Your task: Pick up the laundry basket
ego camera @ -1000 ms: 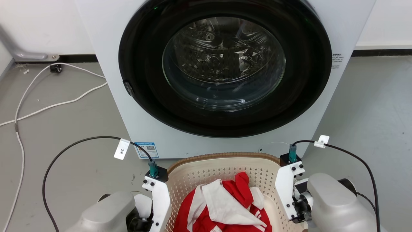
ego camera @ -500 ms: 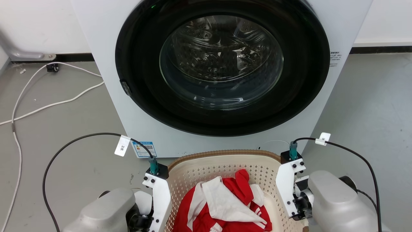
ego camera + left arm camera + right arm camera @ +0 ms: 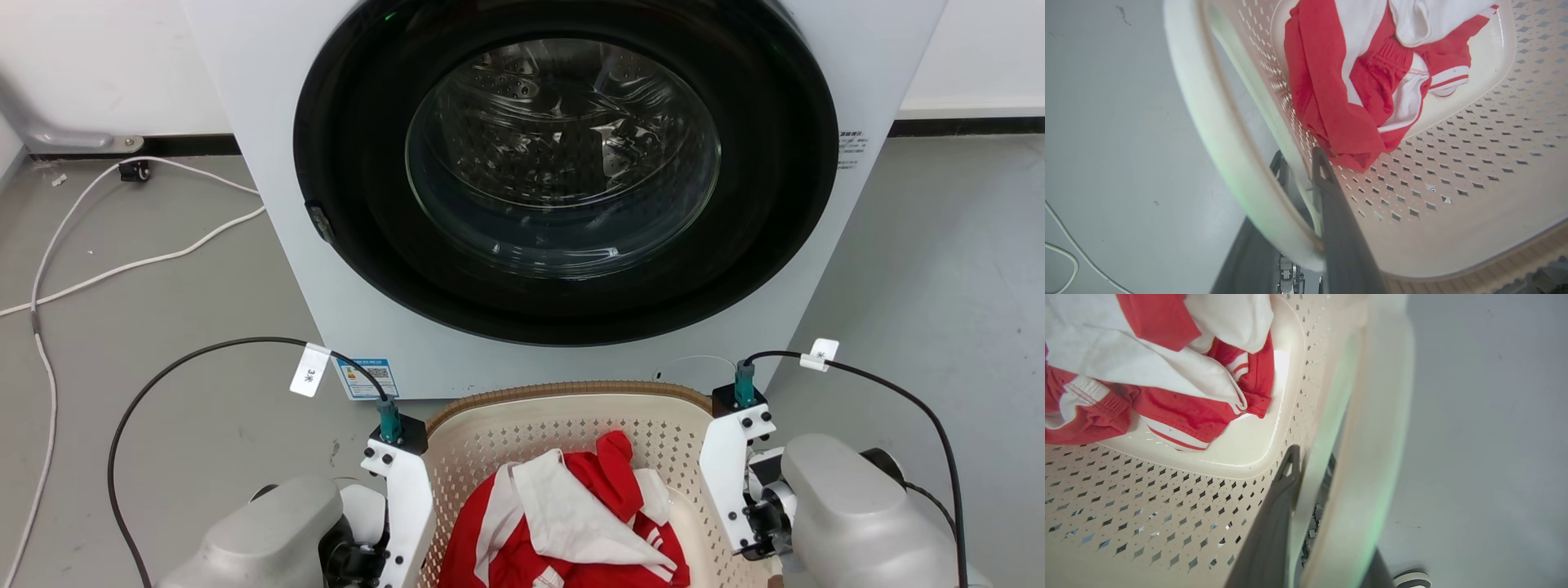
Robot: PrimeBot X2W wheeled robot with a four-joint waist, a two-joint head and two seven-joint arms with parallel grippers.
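Symmetric grip for a level lift: left end effector (image 3: 1300,163) and right end effector (image 3: 1310,461) each clamp a side wall of the laundry basket (image 3: 571,425), one finger inside; it sits just before the washing machine (image 3: 269,204).

Bright, even light. Reflections streak the washer door (image 3: 563,155). Up close, the laundry basket (image 3: 1208,122) handle blurs, tinged green.

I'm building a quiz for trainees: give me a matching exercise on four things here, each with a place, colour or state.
1 laundry basket
2 red and white garment
3 washing machine door
4 white cable

A on the floor, at the robot's left
B shut
C cream, perforated
D lying in the basket

Pairs: 1-C, 2-D, 3-B, 4-A
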